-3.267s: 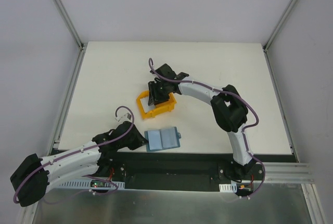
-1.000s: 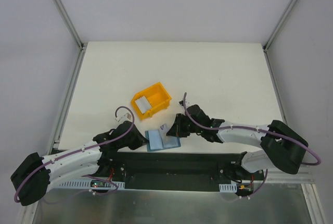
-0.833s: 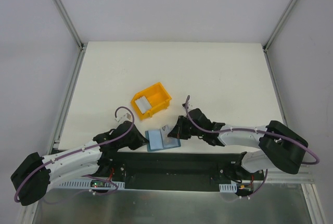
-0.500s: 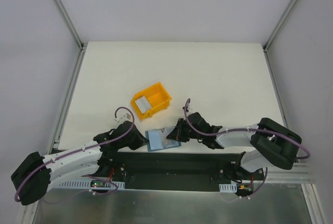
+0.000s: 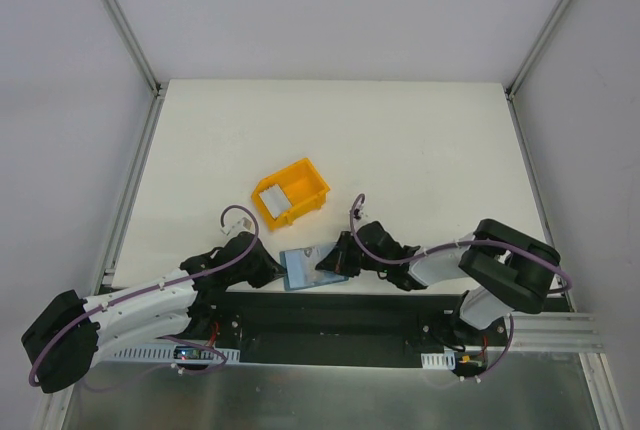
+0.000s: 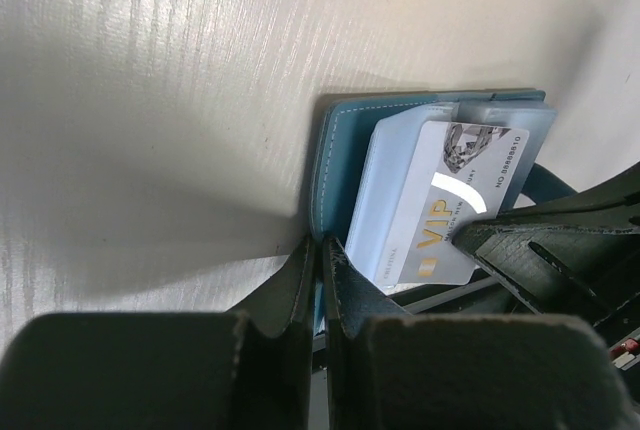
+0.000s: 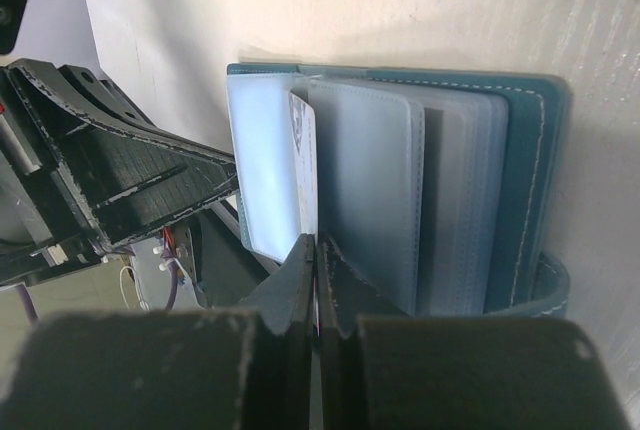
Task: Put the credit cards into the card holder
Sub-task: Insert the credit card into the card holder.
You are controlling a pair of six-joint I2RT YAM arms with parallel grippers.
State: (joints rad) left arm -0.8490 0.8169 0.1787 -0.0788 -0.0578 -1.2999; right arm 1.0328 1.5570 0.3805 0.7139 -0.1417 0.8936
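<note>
Credit card [image 6: 440, 200]: gold "VIP"; small "NO" with serial digits, hardly legible.

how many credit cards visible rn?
2. One credit card lies in the yellow bin; a second credit card, pinched by the right gripper, is partly in the card holder. Pockets may hide more.

Top external camera: fixed high above and behind the arm bases, angled down over the whole table [image 5: 400, 140] — the widest, most distant view.

Left wrist camera: low and very close, sighting along the left gripper [image 6: 320, 250] at the card holder [image 6: 335, 150] from its left side.

Right wrist camera: equally close, sighting along the right gripper [image 7: 316, 247] from the opposite side.

All three views share the card holder. The wrist views face each other — each shows the other's gripper. The left shows the credit card [image 6: 450, 200] face-on, the right edge-on.
</note>
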